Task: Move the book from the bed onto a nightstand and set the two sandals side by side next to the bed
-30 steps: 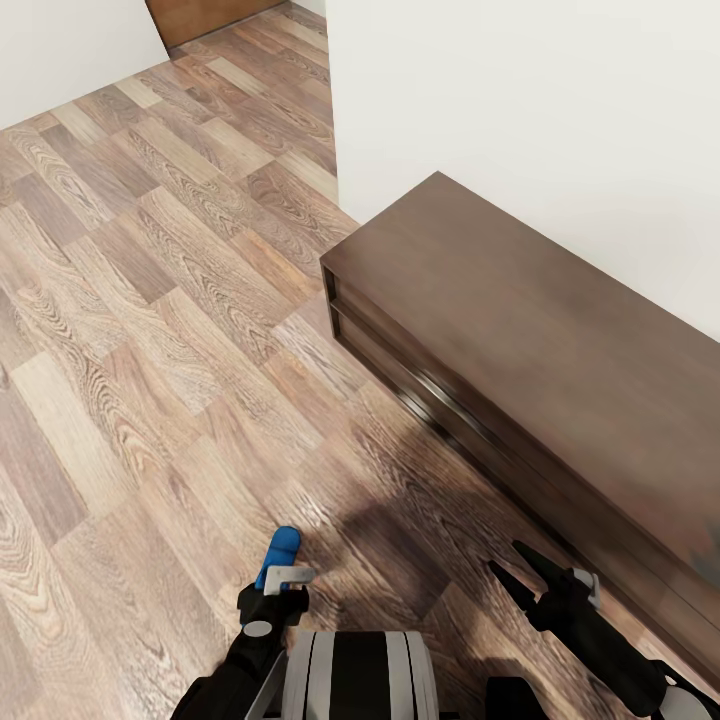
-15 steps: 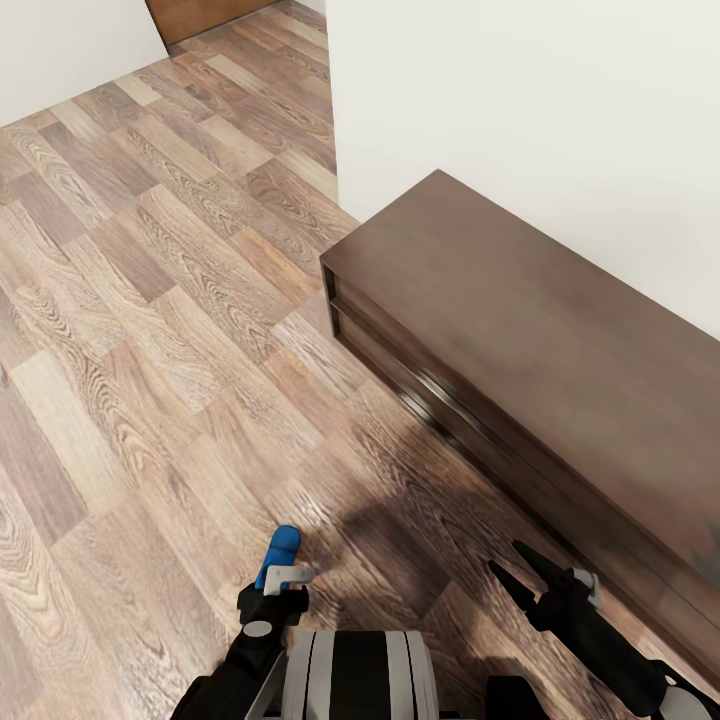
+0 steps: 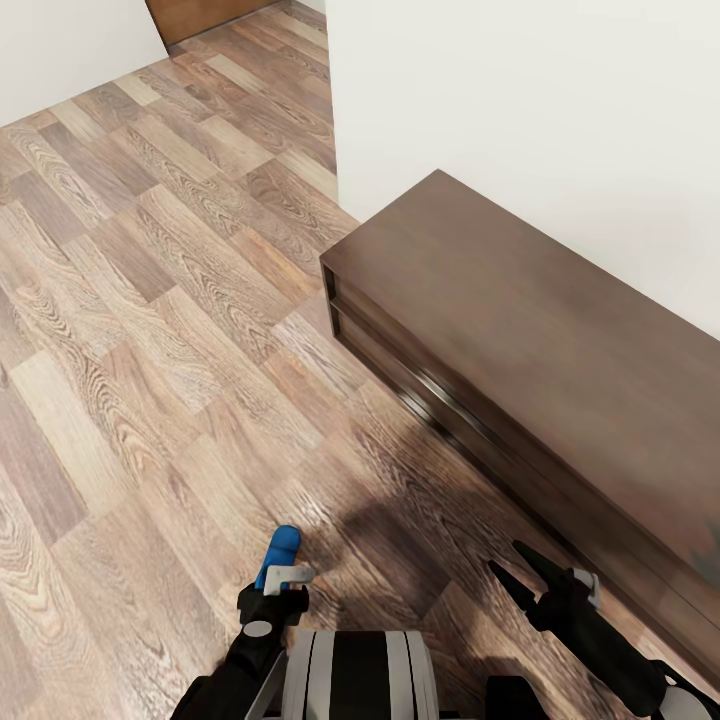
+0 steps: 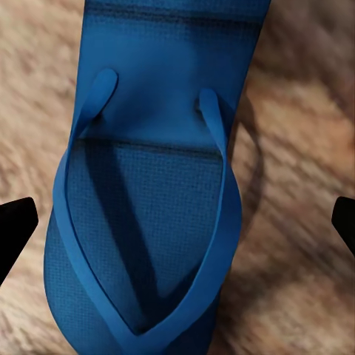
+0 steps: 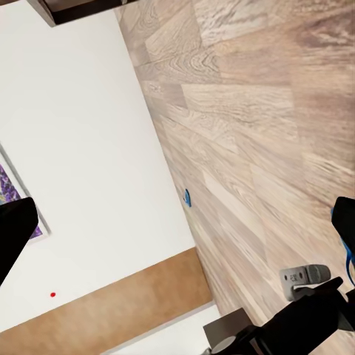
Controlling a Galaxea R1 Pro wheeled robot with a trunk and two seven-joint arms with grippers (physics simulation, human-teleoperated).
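Blue sandal [image 3: 282, 555] below the open left gripper [image 3: 285, 577], on the plank floor [image 3: 150, 330], well left of the long dark cabinet [image 3: 540, 370]. Strap [image 4: 214, 222] close in the left wrist view. Right gripper [image 3: 520, 572] spread open, empty, just beside the cabinet's front. White wall [image 3: 520, 120] behind the cabinet.

Head camera high above the plank floor [image 3: 150, 330]; wrist cameras lower, all sharing that floor.
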